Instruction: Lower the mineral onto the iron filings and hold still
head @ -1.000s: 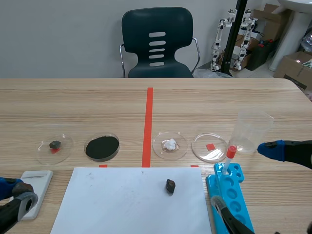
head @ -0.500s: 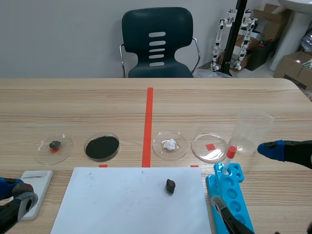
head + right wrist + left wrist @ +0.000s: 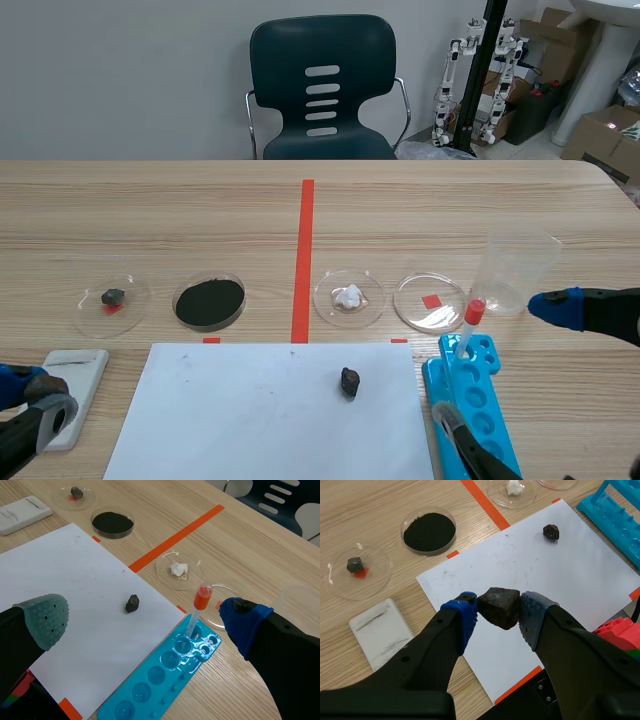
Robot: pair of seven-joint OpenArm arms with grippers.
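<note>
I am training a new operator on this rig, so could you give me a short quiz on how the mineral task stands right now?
1. True or false: the left gripper is shut on the mineral.
2. Fill in: the right gripper is ____ (open or shut).
3. Where is the dish of iron filings?
A) Directly under the mineral, touching it
B) Ahead of the left gripper, apart from the mineral
C) Between the right gripper's fingers

Key: 1 true; 2 open; 3 B.
</note>
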